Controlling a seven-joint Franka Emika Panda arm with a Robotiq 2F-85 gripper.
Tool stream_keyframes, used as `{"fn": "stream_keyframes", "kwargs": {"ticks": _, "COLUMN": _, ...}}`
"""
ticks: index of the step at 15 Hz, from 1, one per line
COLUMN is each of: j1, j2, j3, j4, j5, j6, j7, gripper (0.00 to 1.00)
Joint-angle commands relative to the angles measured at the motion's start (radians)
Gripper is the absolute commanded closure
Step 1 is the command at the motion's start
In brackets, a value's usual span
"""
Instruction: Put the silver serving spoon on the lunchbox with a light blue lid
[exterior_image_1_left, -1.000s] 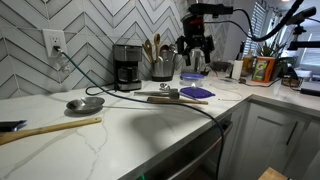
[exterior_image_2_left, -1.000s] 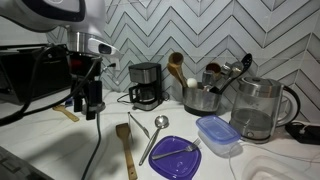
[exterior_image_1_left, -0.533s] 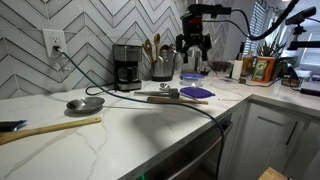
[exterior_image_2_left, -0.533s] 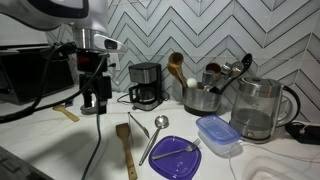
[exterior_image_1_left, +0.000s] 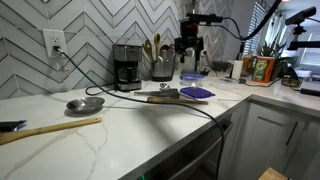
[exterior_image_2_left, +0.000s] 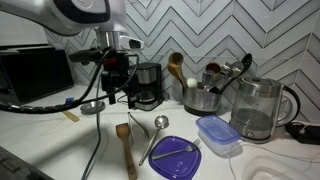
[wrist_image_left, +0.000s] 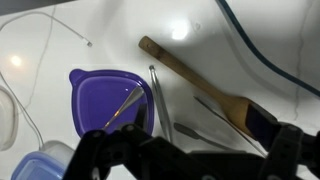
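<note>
The silver fork (exterior_image_2_left: 178, 152) is small and shiny and lies on a flat purple disc (exterior_image_2_left: 172, 165); it also shows in the wrist view (wrist_image_left: 128, 103). The lunchbox with a light blue lid (exterior_image_2_left: 217, 133) sits right of the disc, and shows in the other views (exterior_image_1_left: 190, 77) (wrist_image_left: 35, 166). My gripper (exterior_image_2_left: 120, 92) hangs open and empty above the counter, left of the fork and in front of the coffee maker. It also shows in an exterior view (exterior_image_1_left: 187, 50), and its dark fingers fill the bottom of the wrist view (wrist_image_left: 195, 160).
A long wooden spoon (exterior_image_2_left: 125, 150) and a long-handled metal spoon (exterior_image_2_left: 154, 137) lie left of the disc. A coffee maker (exterior_image_2_left: 147, 85), a pot of utensils (exterior_image_2_left: 203, 97) and a glass kettle (exterior_image_2_left: 258, 108) stand along the wall. A round silver bowl (exterior_image_2_left: 92, 106) sits at the left.
My gripper has moved sideways along the counter from the microwave side toward the coffee maker and the utensils. It stays open and empty. Nothing on the counter has moved.
</note>
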Motion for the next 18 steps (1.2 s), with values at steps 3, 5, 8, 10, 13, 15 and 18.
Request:
{"fn": "stream_keyframes", "kwargs": {"ticks": 3, "j1": -0.002, "j2": 0.115, "j3": -0.026, "j4": 0.046, "j5": 0.032, "j6": 0.11, "j7": -0.126, "gripper": 0.0}}
{"fn": "stream_keyframes", "kwargs": {"ticks": 5, "j1": -0.007, "j2": 0.152, "j3": -0.033, "j4": 0.059, "j5": 0.065, "j6": 0.131, "j7": -0.178, "gripper": 0.0}}
{"fn": "stream_keyframes", "kwargs": {"ticks": 8, "j1": -0.018, "j2": 0.202, "j3": -0.039, "j4": 0.074, "j5": 0.103, "j6": 0.144, "j7": -0.24, "gripper": 0.0}}
{"fn": "stream_keyframes", "kwargs": {"ticks": 10, "j1": -0.027, "j2": 0.233, "j3": -0.041, "j4": 0.088, "j5": 0.123, "j6": 0.146, "j7": -0.271, "gripper": 0.0}}
{"fn": "stream_keyframes", "kwargs": {"ticks": 13, "j1": -0.042, "j2": 0.27, "j3": -0.042, "j4": 0.109, "j5": 0.157, "j6": 0.161, "j7": -0.295, "gripper": 0.0}}
{"fn": "stream_keyframes", "kwargs": {"ticks": 15, "j1": -0.048, "j2": 0.294, "j3": -0.039, "j4": 0.118, "j5": 0.151, "j6": 0.194, "j7": -0.298, "gripper": 0.0}}
{"fn": "stream_keyframes", "kwargs": {"ticks": 18, "j1": -0.057, "j2": 0.325, "j3": -0.036, "j4": 0.125, "j5": 0.147, "j6": 0.267, "j7": -0.306, "gripper": 0.0}}
